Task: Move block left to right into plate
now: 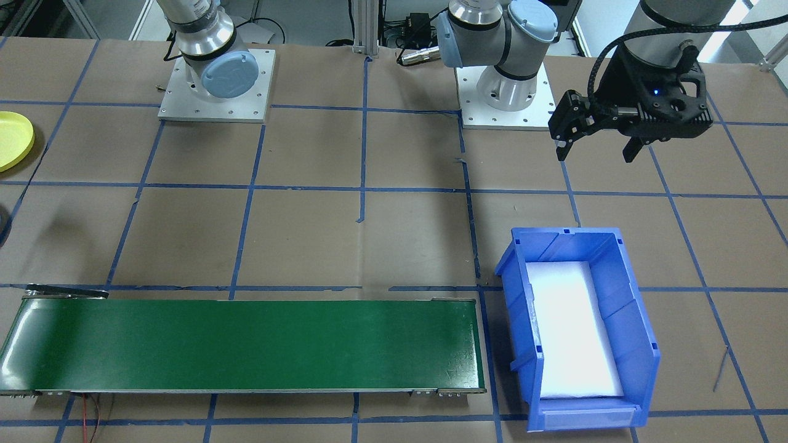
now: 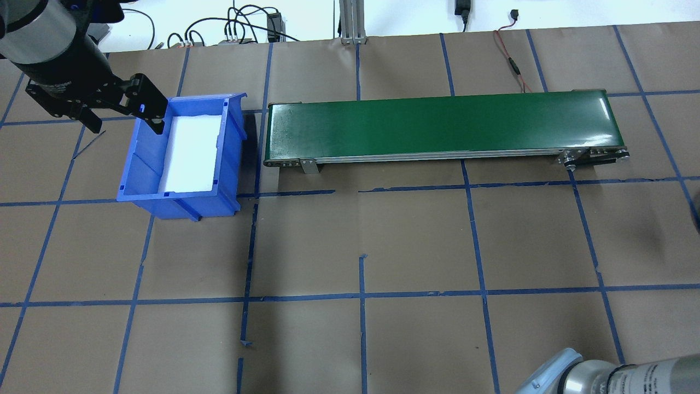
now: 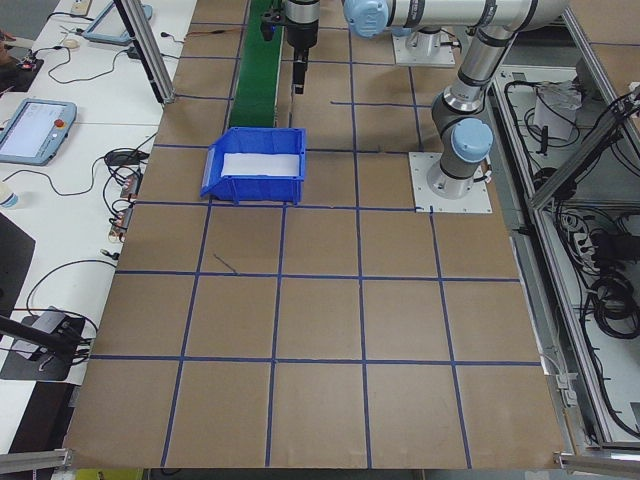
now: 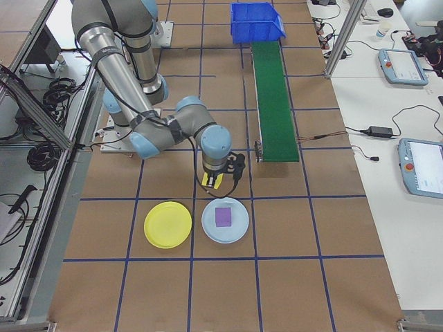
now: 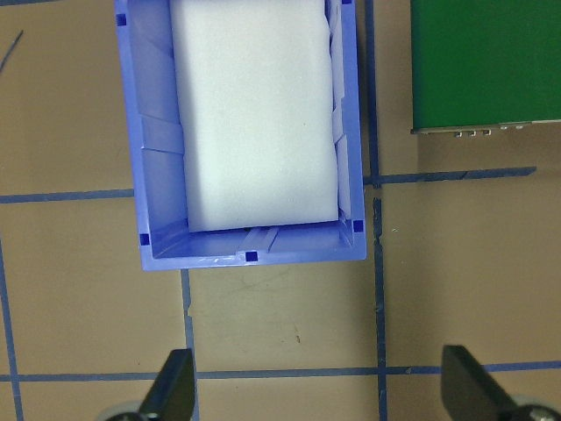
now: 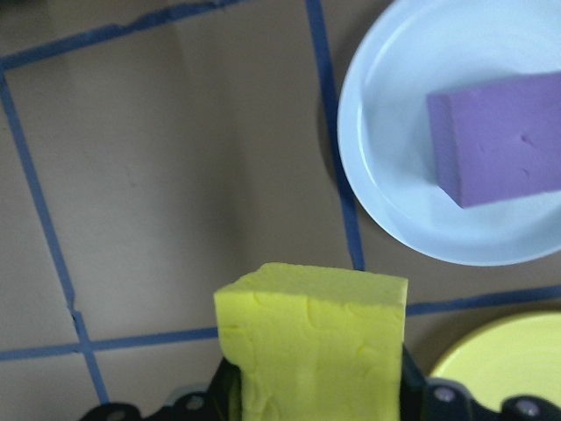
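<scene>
Right wrist view: yellow block [image 6: 314, 342] pinched between the right gripper [image 6: 316, 399] jaws, above bare table near the plates.
Block axis: roughly cubic, no clear long axis; flat face toward the camera.
Yellow plate [image 4: 167, 224]: just beside the pale blue plate [image 4: 225, 220], which holds a purple block [image 4: 223, 216].
Left gripper [image 1: 596, 149]: jaws spread, holding nothing, beside the blue bin [image 1: 575, 326].

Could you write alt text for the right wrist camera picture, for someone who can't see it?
Seen from the robot's right wrist, the right pincer holds a yellow foam block above the brown table. A purple block lies in a pale blue plate at upper right, and the yellow plate edges in at lower right.
</scene>
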